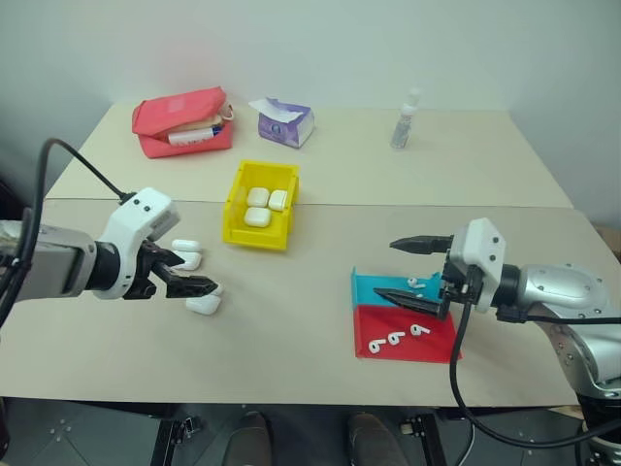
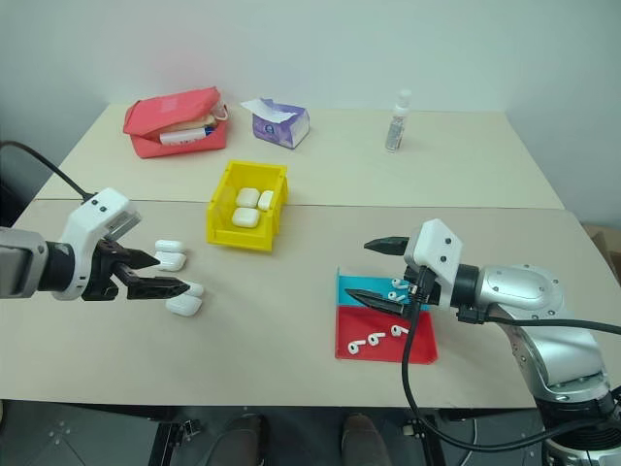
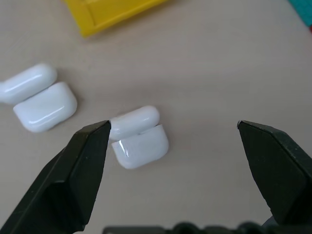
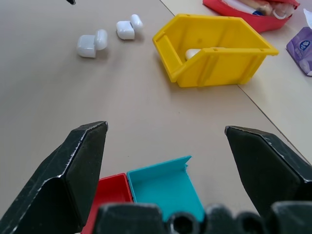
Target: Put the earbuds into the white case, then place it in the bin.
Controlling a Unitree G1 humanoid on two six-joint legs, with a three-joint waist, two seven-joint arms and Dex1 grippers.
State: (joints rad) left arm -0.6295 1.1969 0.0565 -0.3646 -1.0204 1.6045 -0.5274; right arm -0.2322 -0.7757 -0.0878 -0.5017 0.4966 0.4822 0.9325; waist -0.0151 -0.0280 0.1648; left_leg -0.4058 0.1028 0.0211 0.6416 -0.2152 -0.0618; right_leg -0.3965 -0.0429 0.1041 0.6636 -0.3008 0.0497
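A glossy white case (image 3: 139, 137) lies on the desk (image 1: 291, 320) with its lid flipped open. The left end effector (image 3: 173, 129) hovers above it, fingers wide apart and empty. The right end effector (image 1: 419, 270) is likewise spread, holding nothing.

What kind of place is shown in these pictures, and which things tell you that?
Probably a lab or office test room, not a home: plain beige tables against a bare wall, sorting containers like the yellow bin and red tray, plus a sanitizer bottle.

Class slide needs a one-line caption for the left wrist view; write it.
Open left gripper hovers over two open white cases on the table, the yellow bin beyond.
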